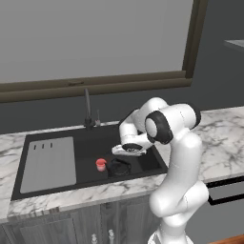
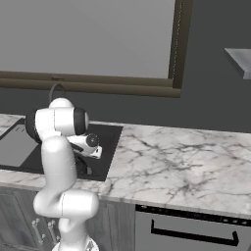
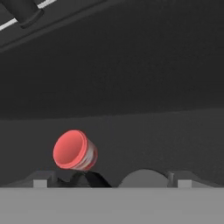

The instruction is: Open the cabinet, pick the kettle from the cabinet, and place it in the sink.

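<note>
In the sink (image 1: 47, 164), set into the marble worktop (image 1: 224, 138), a small red cup (image 1: 100, 164) stands just left of the kettle (image 1: 118, 167), which sits on the basin floor. The hand (image 1: 127, 150) hovers just above it, spread and empty. Placement looks done.

You've got loads of bare floor in the sink (image 1: 90, 143) toward 10 to 12 o'clock of the kettle (image 1: 118, 167), right over to the grey drainboard (image 1: 48, 163). The little red cup (image 1: 100, 164) sits just beside the kettle at its 9 o'clock, so that side is tight. The faucet (image 1: 87, 110) stands on the back rim at 11 o'clock, well apart.
</note>
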